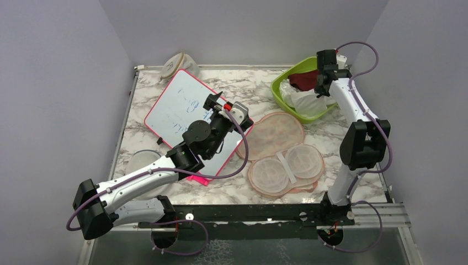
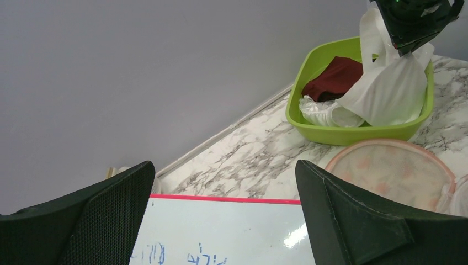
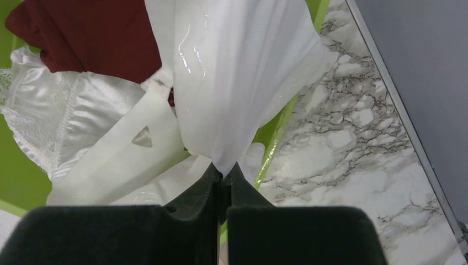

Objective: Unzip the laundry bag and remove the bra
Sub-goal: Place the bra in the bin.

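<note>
White plastic bag (image 3: 237, 72) pinched tight in the right claw (image 3: 222, 175) over the green bin (image 2: 353, 133), left claw (image 2: 223, 171) spread wide above the whiteboard (image 1: 176, 107), holding nothing.

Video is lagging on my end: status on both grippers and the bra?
Left gripper open over pink-framed whiteboard. Right gripper shut on white plastic bag, hanging into lime-green plastic bin. Peach printed laundry bag lies open. Nothing blocking.
</note>
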{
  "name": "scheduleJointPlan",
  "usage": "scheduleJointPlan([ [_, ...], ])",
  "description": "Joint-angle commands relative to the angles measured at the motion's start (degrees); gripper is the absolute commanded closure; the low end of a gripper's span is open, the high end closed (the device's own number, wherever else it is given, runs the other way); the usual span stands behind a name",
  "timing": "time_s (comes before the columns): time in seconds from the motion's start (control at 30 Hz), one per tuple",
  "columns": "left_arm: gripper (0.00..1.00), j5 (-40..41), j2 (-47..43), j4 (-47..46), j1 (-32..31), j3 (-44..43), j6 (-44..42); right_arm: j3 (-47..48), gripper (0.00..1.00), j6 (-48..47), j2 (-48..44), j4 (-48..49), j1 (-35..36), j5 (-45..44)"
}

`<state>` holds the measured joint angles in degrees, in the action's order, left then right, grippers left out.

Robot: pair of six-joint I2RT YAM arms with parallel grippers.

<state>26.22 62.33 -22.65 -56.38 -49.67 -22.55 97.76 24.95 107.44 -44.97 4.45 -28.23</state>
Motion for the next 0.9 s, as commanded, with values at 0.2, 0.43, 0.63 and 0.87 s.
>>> scheduleJointPlan([
  [0.2, 0.05, 0.4, 0.2, -1.7, -0.3, 0.9, 0.1, -1.1, 0.99, -3.0, 2.4, 7.5, -1.2, 9.8],
  [0.43, 0.05, 1.8, 0.9, -1.8, -0.2, 0.9, -1.1, 7.8, 0.98, -3.9, 12.3, 4.0, -1.2, 5.6],
  [0.63, 0.05, 1.1, 1.0, -1.7, -0.2, 0.8, -0.8, 5.7, 0.62, -7.7, 8.1, 6.2, -1.2, 12.8],
  [0.87, 0.05, 1.6, -0.3, -1.7, -0.2, 0.7, -1.3, -1.7, 0.28, -10.7, -4.7, 7.9, -1.2, 22.3],
])
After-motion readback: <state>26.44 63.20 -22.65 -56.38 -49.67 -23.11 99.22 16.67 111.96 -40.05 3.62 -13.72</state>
